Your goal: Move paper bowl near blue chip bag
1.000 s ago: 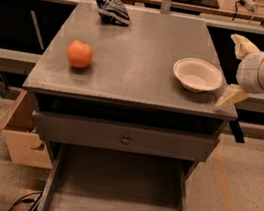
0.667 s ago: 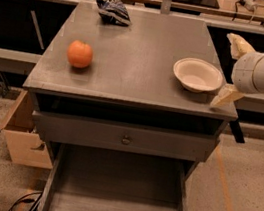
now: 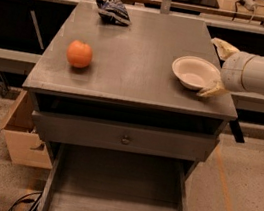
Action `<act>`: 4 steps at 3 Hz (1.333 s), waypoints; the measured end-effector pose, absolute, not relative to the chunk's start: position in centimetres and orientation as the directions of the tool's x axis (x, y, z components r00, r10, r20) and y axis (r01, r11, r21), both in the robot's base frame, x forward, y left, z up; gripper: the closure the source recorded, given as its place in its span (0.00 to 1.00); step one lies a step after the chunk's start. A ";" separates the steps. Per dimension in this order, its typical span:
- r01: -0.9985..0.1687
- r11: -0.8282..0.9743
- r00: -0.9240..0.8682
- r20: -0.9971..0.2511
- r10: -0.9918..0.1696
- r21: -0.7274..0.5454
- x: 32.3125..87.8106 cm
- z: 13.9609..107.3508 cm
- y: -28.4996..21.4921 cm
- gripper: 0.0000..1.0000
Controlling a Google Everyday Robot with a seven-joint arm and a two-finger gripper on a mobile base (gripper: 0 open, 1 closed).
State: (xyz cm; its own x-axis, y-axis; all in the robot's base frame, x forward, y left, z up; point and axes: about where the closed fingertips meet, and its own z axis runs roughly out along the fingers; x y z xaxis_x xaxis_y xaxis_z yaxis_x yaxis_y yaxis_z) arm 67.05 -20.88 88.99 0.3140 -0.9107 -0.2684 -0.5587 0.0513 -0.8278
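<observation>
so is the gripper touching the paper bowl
Cannot tell. The camera view shows the open gripper beside the paper bowl, its near finger meeting the rim's outline, but neither contact nor gap is plain.

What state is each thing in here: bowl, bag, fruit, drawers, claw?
paper bowl: upright on the table, right side, not lifted.
blue chip bag: crumpled, lying at the far edge.
orange fruit: whole, resting on the left side.
upper drawer: closed.
lower drawer: pulled open.
claw: open, fingers spread at the bowl's right rim.
</observation>
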 end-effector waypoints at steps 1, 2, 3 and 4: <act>-0.560 0.049 0.316 -0.268 -0.910 -0.827 67.0 88.9 -20.7 0.41; -0.561 0.047 0.319 -0.268 -0.909 -0.827 67.1 88.9 -20.5 0.65; -0.562 0.046 0.321 -0.269 -0.908 -0.826 67.1 88.8 -20.3 0.88; -0.563 0.044 0.324 -0.269 -0.907 -0.826 67.1 88.8 -20.1 1.00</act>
